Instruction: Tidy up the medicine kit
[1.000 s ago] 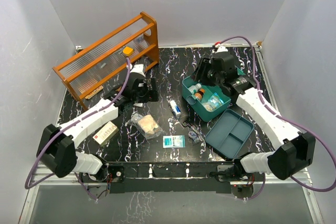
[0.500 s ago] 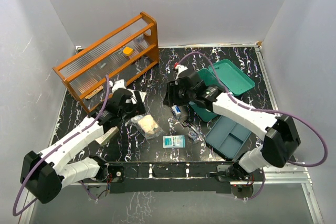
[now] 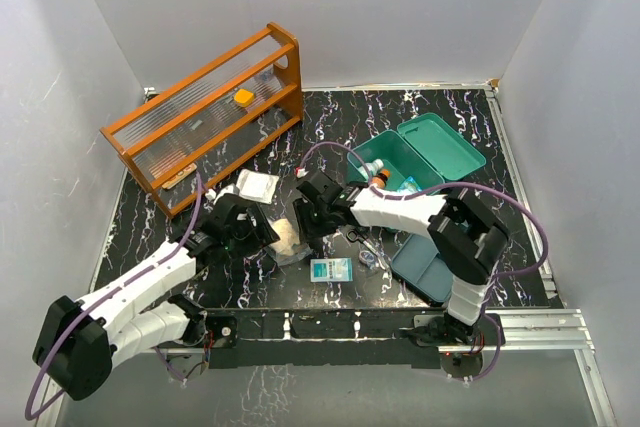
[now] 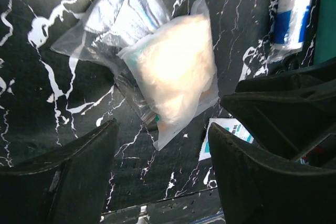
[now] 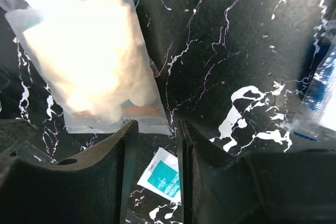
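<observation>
The teal medicine kit (image 3: pixel 402 152) stands open at the back right, with small bottles inside and its lid (image 3: pixel 445 143) laid back. A clear bag of cotton (image 3: pixel 286 245) lies at centre front; it also shows in the left wrist view (image 4: pixel 176 72) and the right wrist view (image 5: pixel 86 59). My left gripper (image 3: pixel 262 235) is open and empty just left of the bag, with the bag beyond its jaws (image 4: pixel 163 166). My right gripper (image 3: pixel 299 229) is narrowly open and empty at the bag's right edge (image 5: pixel 157 145). A teal gauze packet (image 3: pixel 330 269) lies on the table (image 5: pixel 165 177).
An orange wooden rack (image 3: pixel 205 107) stands at the back left. A blue-grey divided tray (image 3: pixel 428 265) lies at the front right. A flat white packet (image 3: pixel 258 185) lies behind the left gripper. A blue-and-white tube (image 4: pixel 294 9) and small items (image 3: pixel 366 250) lie near the kit.
My right arm swung from the kit leftward and down to the cotton bag. My left gripper moved from near the rack toward the front, to the bag's left side. The kit stands uncovered.
</observation>
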`<state>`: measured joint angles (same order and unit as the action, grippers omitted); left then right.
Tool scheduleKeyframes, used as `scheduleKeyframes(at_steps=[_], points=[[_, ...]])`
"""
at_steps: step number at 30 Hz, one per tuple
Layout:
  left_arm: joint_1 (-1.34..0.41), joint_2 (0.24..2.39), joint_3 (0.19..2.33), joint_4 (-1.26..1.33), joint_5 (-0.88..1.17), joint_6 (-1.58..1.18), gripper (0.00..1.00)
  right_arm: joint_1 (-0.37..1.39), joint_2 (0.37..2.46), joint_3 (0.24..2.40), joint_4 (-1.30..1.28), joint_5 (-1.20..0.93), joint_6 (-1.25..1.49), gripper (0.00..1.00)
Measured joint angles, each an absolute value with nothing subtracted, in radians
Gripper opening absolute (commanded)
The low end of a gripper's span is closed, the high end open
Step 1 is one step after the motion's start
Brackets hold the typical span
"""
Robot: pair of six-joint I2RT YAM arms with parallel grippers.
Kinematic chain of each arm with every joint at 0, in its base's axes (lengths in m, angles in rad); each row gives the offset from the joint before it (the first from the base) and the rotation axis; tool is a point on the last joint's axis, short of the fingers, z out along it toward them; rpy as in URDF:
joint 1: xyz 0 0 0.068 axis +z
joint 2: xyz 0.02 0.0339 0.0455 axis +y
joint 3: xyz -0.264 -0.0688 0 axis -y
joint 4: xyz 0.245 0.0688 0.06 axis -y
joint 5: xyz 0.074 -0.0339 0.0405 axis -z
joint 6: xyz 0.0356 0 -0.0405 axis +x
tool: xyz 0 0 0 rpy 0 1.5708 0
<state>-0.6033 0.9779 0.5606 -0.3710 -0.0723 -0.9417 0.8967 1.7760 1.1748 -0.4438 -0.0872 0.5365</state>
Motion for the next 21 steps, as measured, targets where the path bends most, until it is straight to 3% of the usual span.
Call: scheduleKeyframes(at_steps=[4,6,8,12,17,21], points=[[-0.603,0.995,0.511,-0.304,-0.027,-0.978,0.61,0.907,1.8,1.174,-0.441,-0.078,0.567,0.31],[-0.603,1.016,0.502,-0.265,-0.005,-0.986,0.48,0.909,1.803,1.174,-0.434,-0.077,0.58,0.3],[-0.603,1.036,0.501,-0.232,0.007,-0.991,0.44,0.91,1.807,1.171,-0.421,-0.078,0.59,0.28],[-0.603,1.073,0.501,-0.212,0.011,-0.993,0.44,0.91,1.824,1.155,-0.391,-0.08,0.62,0.26],[-0.603,1.085,0.5,-0.216,0.004,-1.008,0.53,0.91,1.826,1.121,-0.365,-0.074,0.669,0.26],[-0.603,1.084,0.482,-0.205,0.005,-1.019,0.47,0.91,1.826,1.116,-0.347,-0.067,0.693,0.25]])
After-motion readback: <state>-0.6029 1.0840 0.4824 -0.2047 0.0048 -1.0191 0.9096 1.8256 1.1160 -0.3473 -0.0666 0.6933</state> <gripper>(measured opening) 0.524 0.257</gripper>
